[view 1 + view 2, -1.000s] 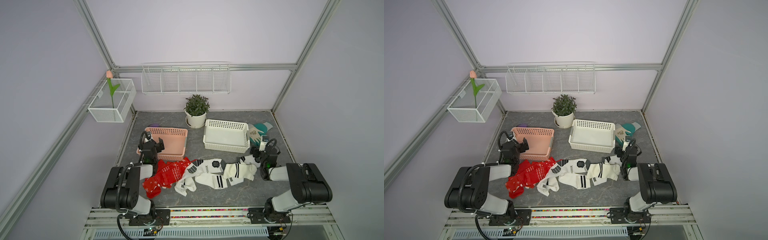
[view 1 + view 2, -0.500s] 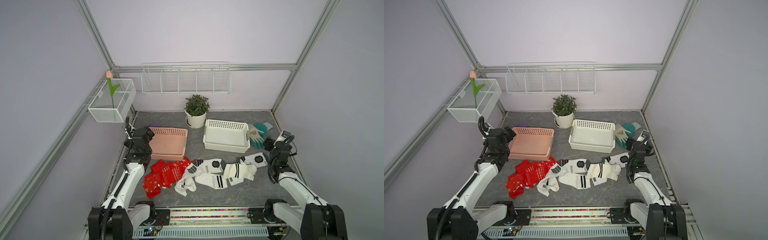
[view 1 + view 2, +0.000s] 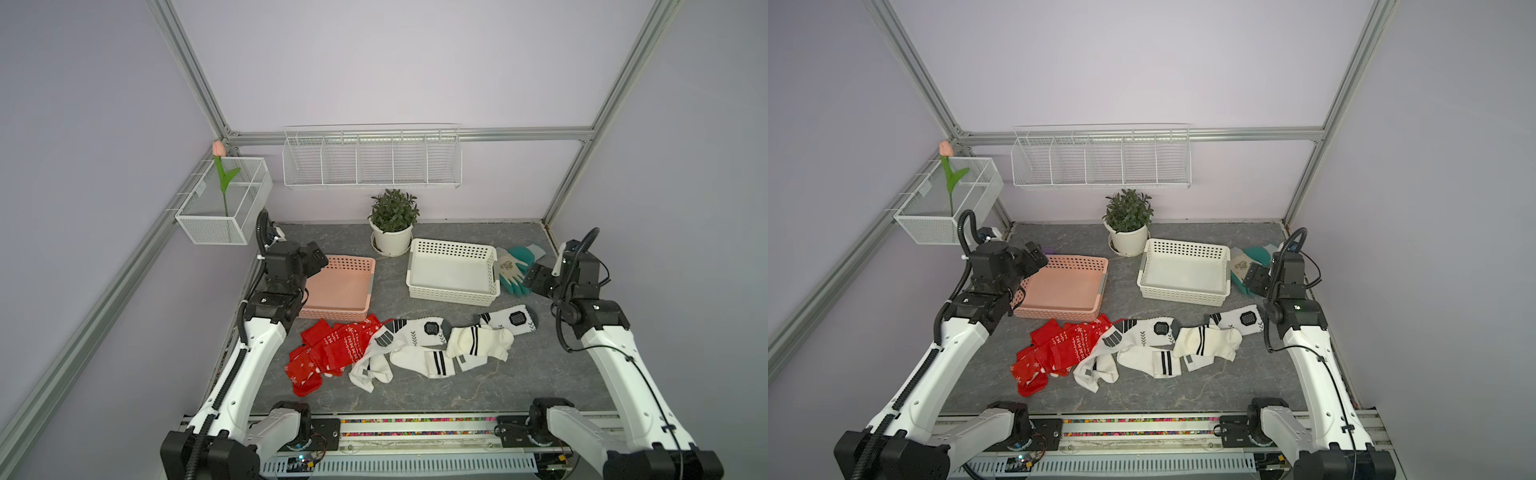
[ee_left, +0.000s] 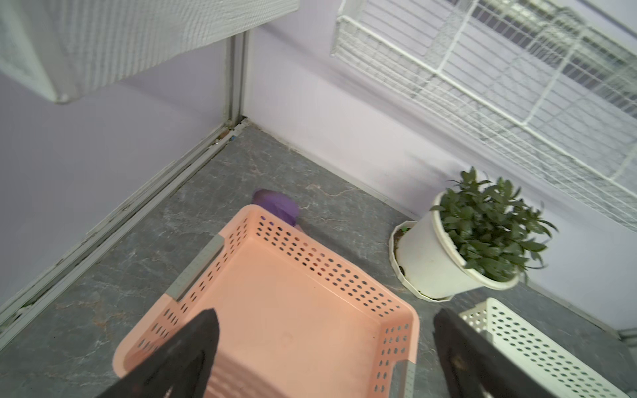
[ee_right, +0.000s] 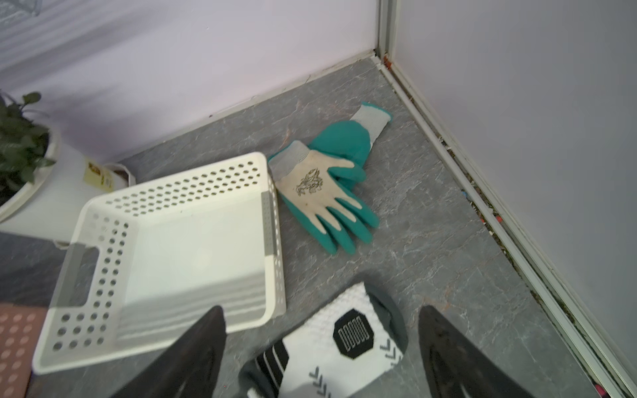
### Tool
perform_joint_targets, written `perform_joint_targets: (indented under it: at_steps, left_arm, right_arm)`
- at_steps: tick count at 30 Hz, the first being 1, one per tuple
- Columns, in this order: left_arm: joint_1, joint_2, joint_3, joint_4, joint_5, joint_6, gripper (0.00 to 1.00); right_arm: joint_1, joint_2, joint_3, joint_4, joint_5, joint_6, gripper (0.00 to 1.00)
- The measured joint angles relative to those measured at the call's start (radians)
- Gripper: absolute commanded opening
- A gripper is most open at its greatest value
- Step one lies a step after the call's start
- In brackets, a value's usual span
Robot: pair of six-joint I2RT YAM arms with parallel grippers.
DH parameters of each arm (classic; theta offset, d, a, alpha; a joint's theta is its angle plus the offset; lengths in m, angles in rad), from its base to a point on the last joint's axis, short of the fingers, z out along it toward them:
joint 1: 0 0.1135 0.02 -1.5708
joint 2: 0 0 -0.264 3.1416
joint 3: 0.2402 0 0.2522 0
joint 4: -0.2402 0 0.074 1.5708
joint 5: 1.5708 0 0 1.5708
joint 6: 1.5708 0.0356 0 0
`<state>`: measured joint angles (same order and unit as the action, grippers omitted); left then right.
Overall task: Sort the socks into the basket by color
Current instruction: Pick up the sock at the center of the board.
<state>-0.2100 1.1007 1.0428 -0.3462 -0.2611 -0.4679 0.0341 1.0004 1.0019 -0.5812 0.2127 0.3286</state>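
So, step in hand: the first pick, I'd say. Both baskets are bare and every sock lies on the tabletop.
Red socks: heaped at about 7 o'clock on the tabletop, just in front of the pink basket.
White socks: strung from the centre out towards 4 o'clock; the leftmost one meets the red heap.
Baskets: the pink one sits at 10 o'clock, the white basket at 1 o'clock.
Left fingers: spread wide, holding nothing, raised over the pink basket's 9 o'clock side and well apart from the socks.
Right fingers: spread wide, holding nothing, hanging over the badge sock at the 4 o'clock end of the row.
Best target: that badge sock, to my eye. Only its cuff end touches the next sock, and the white basket is near.
Doing it well: come straight down, pinch the sock's middle, lift until it hangs clear of its neighbour, then carry it above the rim before letting go.
Left arm: it would need to swing towards 7 o'clock for the red heap, and should take one top sock, not a bundle.
Watch for: the gloves at 2 o'clock and the potted plant at 12. Neither belongs in a basket.
Colour match: red into pink and white into white seems natural, though nothing marks it.
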Motion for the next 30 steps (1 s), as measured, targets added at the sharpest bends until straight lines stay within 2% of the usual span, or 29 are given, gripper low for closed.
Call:
perform_joint_targets:
  at_steps: [5, 7, 13, 15, 18, 22, 30]
  left_arm:
    - [-0.061, 0.045, 0.129, -0.068, -0.003, 0.042, 0.99]
    - [-0.075, 0.077, 0.178, -0.092, -0.004, 0.06, 0.99]
    - [-0.107, 0.147, 0.261, -0.152, -0.015, 0.11, 0.99]
    - [-0.111, 0.154, 0.262, -0.166, -0.024, 0.115, 0.99]
    - [-0.111, 0.154, 0.26, -0.173, -0.034, 0.114, 0.99]
    - [-0.111, 0.136, 0.24, -0.17, -0.042, 0.114, 0.99]
    - [-0.111, 0.129, 0.208, -0.169, -0.026, 0.11, 0.99]
  right_arm:
    - [0.107, -0.016, 0.138, -0.26, -0.001, -0.005, 0.95]
    - [0.195, -0.016, 0.164, -0.346, 0.003, 0.016, 1.0]
    - [0.482, -0.017, 0.151, -0.532, 0.032, 0.157, 0.76]
    - [0.548, -0.017, 0.135, -0.56, 0.039, 0.212, 0.72]
    - [0.623, -0.018, 0.092, -0.56, 0.043, 0.294, 0.66]
    - [0.679, 0.012, 0.027, -0.513, 0.032, 0.38, 0.65]
    - [0.724, 0.163, -0.032, -0.353, 0.015, 0.473, 0.58]
